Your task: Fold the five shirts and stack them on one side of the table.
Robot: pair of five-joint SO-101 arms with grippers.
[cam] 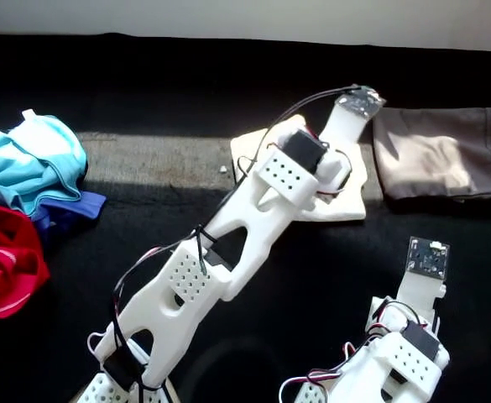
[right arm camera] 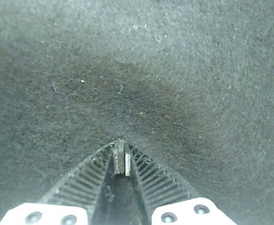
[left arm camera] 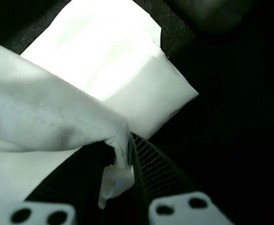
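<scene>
A cream-white shirt [cam: 337,197] lies partly folded at the table's middle back, under my left arm, which stretches across from the front left. My left gripper [left arm camera: 125,152] is shut on a corner of this white shirt [left arm camera: 104,75] and holds that fold lifted above the rest. A folded grey-brown shirt [cam: 442,151] lies at the back right. At the left edge, a turquoise shirt [cam: 27,164], a blue shirt [cam: 77,206] and a red shirt [cam: 6,256] sit in a heap. My right gripper [right arm camera: 122,157] is shut on nothing, low over the black cloth at the front right.
The table is covered in black cloth [cam: 144,84], with a sunlit band [cam: 157,159] across the middle left. The right arm [cam: 404,348] rests near the front right edge. Open room lies between the heap and the white shirt.
</scene>
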